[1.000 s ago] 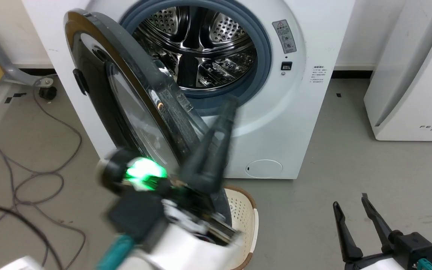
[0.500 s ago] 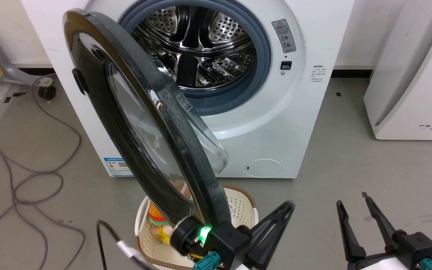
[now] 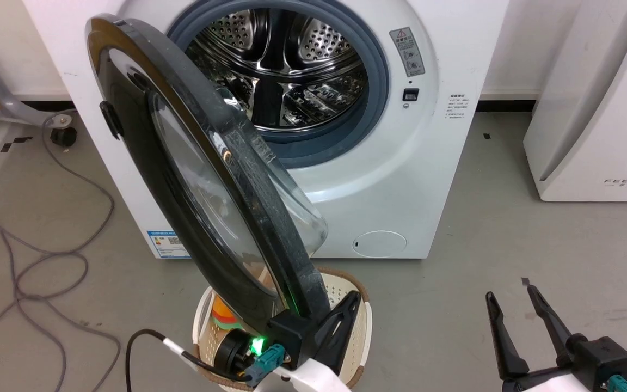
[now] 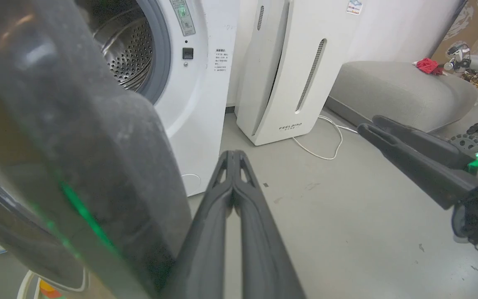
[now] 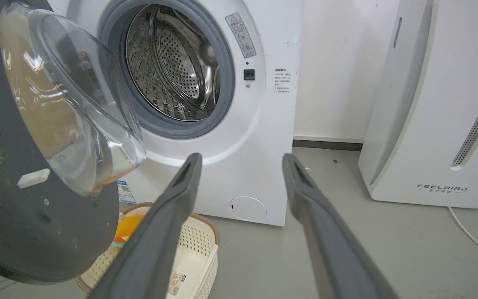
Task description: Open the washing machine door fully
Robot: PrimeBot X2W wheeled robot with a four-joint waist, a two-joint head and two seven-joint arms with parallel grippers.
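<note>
The washing machine door [image 3: 183, 179], a big glossy black disc with a clear glass bowl, hangs from its left hinge and stands swung out, nearly edge-on to the head view. My left gripper [image 3: 354, 298] is shut on nothing, low beside the door's bottom rim on the drum side. In the left wrist view its fingers [image 4: 232, 154] are pressed together, with the door's rim [image 4: 77, 145] close on the left; contact is unclear. My right gripper [image 3: 509, 294] stands open over the floor at the lower right. The right wrist view shows the door's inner face [image 5: 15, 216] and the open right gripper [image 5: 241, 158].
The white washer [image 3: 400, 163] shows its steel drum [image 3: 281, 65]. A cream laundry basket [image 3: 365, 321] holding coloured items sits on the floor under the door's lower edge. A white air purifier [image 3: 591, 109] stands to the right. Grey cables [image 3: 47, 261] trail over the floor at left.
My left arm dropped from in front of the door to the bottom of the view, then slid left to the door's lower rim. The door's angle looks much the same. The right gripper held still.
</note>
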